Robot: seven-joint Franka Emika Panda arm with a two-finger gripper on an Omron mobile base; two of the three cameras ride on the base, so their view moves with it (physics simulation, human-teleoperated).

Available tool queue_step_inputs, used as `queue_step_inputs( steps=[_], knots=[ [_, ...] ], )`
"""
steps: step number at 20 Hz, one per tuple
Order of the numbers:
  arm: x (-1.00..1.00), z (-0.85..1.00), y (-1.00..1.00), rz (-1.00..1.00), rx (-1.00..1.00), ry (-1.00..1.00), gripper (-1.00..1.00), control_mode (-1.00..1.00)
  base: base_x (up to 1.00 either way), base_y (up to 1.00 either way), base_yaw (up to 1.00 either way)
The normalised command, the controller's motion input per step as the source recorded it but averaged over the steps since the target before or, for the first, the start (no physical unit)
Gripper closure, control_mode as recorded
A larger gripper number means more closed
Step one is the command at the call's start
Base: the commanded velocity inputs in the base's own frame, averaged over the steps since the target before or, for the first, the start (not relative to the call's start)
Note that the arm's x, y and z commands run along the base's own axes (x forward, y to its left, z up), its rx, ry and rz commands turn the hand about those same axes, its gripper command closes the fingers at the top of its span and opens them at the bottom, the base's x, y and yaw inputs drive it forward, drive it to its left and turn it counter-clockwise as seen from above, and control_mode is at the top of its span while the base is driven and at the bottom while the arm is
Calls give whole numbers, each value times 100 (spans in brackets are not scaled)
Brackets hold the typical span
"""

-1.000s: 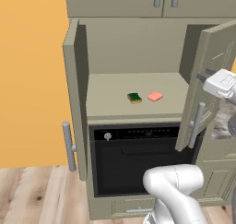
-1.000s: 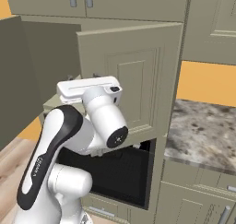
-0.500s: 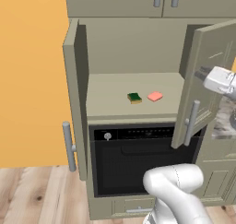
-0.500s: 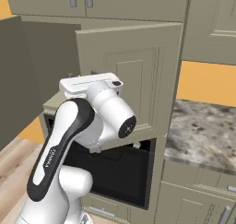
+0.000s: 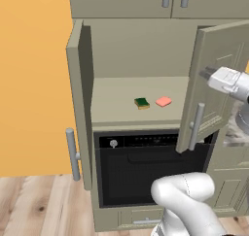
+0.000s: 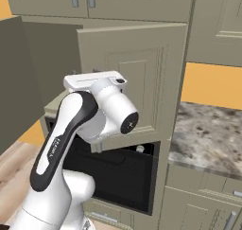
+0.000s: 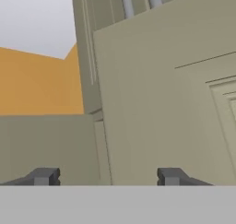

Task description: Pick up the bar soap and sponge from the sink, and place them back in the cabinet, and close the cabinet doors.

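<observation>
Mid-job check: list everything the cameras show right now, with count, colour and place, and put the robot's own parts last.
sponge: one, green and yellow, on the cabinet shelf, left of the soap.
bar soap: one, salmon pink, on the shelf, apart from the sponge.
cabinet: one, olive-grey, above the oven.
cabinet doors: two, olive-grey, both standing open, the right one partly swung in.
oven: one, black-fronted, under the shelf.
countertop: one, speckled grey stone, right of the cabinet.
floor: light wood.
arm: one, white with dark joints.
claw: one, dark tips apart, nothing between them, facing the right door.
</observation>
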Motion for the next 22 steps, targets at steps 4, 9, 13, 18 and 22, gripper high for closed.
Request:
queue_step_inputs(
  steps=[4,9,13,18,22],
  knots=[
    [30,0,0,-9,-3,0,-100,-100,0,0,0],
    [27,0,0,-10,-3,0,-100,-100,0,0,0],
    [31,0,0,-9,-1,0,-100,-100,0,0,0],
    [36,0,0,-8,-2,0,-100,-100,0,0,0],
    [38,0,0,-7,-2,0,-100,-100,0,0,0]
  ],
)
